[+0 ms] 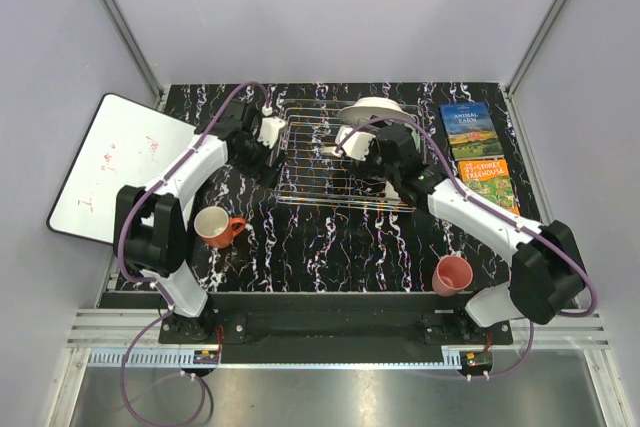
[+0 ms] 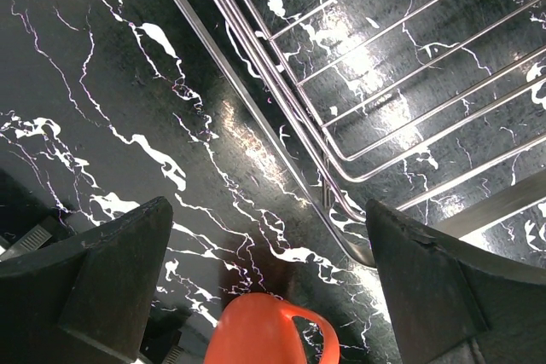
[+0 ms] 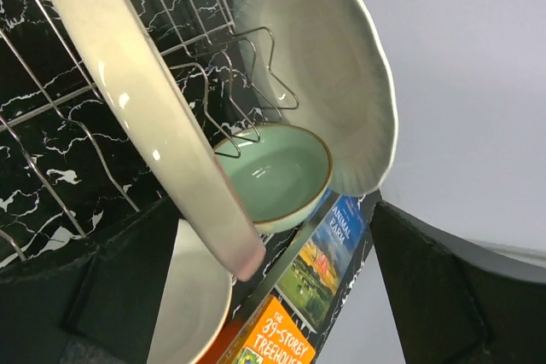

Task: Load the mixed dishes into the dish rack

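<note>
While the left gripper (image 2: 269, 223) and right gripper (image 3: 273, 210) both hang spread wide at the rack (image 1: 310, 172), the mug (image 1: 213, 226) sits on the bench (image 1: 330, 247) off the rack's near-left corner, way closer to the left arm, so that's its grab imo.

A black tabletop (image 1: 330, 247) with white marble veining spreads under the left fingers (image 2: 102, 279) and the right fingers (image 3: 444, 279). A bright glare (image 2: 247, 138) lies on it just ahead of the left fingers. Beyond the right fingers rise plain pale grey walls (image 1: 330, 7), edged by slanting aluminium posts (image 1: 120, 22).
</note>
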{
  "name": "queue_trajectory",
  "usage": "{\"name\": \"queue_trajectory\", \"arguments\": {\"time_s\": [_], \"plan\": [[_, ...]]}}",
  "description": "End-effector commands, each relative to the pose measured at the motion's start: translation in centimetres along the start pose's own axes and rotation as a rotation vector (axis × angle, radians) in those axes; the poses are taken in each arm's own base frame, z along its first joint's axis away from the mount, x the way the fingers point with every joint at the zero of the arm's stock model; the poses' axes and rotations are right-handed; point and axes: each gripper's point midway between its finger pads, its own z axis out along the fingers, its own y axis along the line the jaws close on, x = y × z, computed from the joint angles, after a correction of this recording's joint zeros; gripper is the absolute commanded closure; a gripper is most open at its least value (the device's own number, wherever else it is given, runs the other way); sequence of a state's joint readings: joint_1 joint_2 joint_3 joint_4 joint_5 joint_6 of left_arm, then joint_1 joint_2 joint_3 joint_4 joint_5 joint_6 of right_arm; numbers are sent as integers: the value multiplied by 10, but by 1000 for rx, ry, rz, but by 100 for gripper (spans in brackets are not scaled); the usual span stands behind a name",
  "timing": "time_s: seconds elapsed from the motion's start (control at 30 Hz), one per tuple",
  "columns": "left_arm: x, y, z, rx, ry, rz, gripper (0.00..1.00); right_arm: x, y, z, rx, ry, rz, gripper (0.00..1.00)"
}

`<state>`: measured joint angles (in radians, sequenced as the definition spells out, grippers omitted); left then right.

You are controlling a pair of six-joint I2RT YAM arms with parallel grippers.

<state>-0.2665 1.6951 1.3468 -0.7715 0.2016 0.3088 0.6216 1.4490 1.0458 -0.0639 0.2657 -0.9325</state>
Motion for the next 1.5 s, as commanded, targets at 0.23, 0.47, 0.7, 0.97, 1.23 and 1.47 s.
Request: {"name": "queue_trajectory", "arguments": {"time_s": [0.23, 0.47, 0.7, 0.97, 1.23, 1.47], "plan": [[35, -18, -7, 41, 104, 21, 1, -19, -60, -60, 200, -99, 220, 0], [48, -28, 3, 51, 160, 52, 1, -27, -87, -107, 303, -213, 387, 0], [62, -47, -6, 71, 201, 93, 1, -21, -98, -114, 387, -215, 439, 0], [66, -55, -36, 31, 194, 126, 1, -17, -91, -110, 385, -215, 506, 0], [0, -12, -81, -192, 40, 45, 1, -17, -96, -113, 409, -207, 617, 0], [-20, 13, -158, -288, -63, 1, 1, -22, -95, -124, 386, -259, 678, 0]]}}
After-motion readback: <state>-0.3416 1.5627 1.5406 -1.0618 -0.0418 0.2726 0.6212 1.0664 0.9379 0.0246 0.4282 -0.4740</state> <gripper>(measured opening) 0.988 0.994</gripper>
